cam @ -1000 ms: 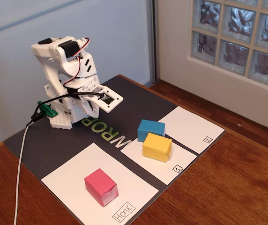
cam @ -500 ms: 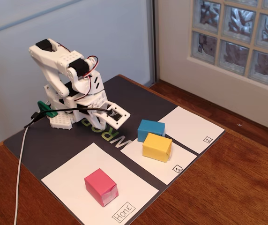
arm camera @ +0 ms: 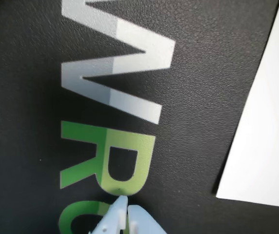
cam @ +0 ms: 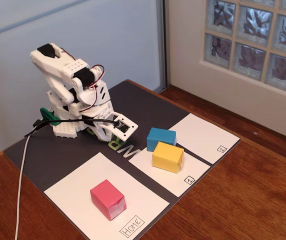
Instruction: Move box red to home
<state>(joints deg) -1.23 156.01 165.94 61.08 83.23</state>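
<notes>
Red paper-wrapped box (cam: 108, 199) sits on your large white square HOME sheet (cam: 73, 192), near its middle; your white gripper (arm camera: 125, 214) is closed, empty.

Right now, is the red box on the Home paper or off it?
On it. In the fixed view the red box sits upright on the white Home sheet, and nothing is touching it.

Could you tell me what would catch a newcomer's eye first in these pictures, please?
Probably the three bright boxes in the fixed view: the red box on the large white Home sheet near its middle, and the yellow box touching the blue box on the sheet numbered 1. Behind them, the white arm folds low, its end effector over the dark mat.
</notes>
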